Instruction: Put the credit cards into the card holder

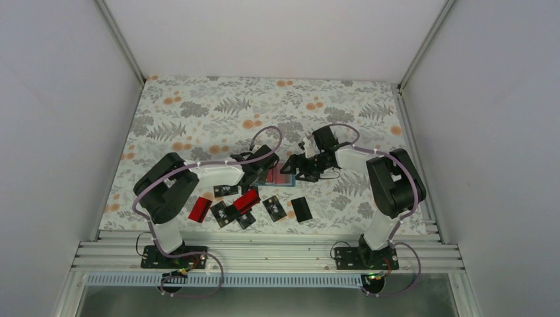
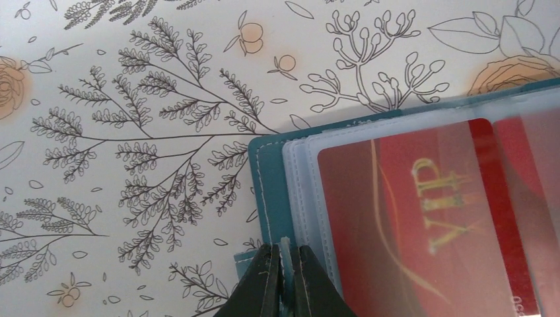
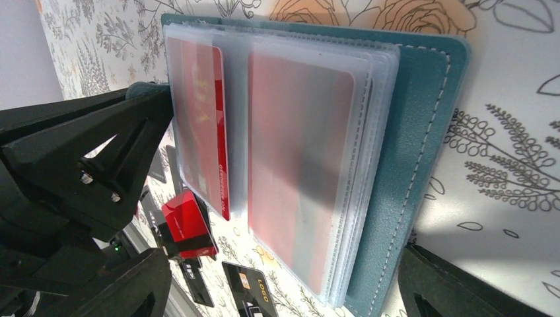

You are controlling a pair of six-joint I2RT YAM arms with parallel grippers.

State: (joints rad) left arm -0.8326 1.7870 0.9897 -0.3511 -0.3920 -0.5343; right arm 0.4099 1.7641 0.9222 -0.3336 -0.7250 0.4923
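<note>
Nearest the lens, pinches the teal strap of the card holder between the almost-closed fingers of the left gripper, a red VIP card inside a clear sleeve. Lies open, teal cover down, on the flowered table between both arms, a second red card in the neighbouring sleeve. Spreads the right gripper wide and empty at the holder's right edge, loose credit cards scattered toward the arm bases.
</note>
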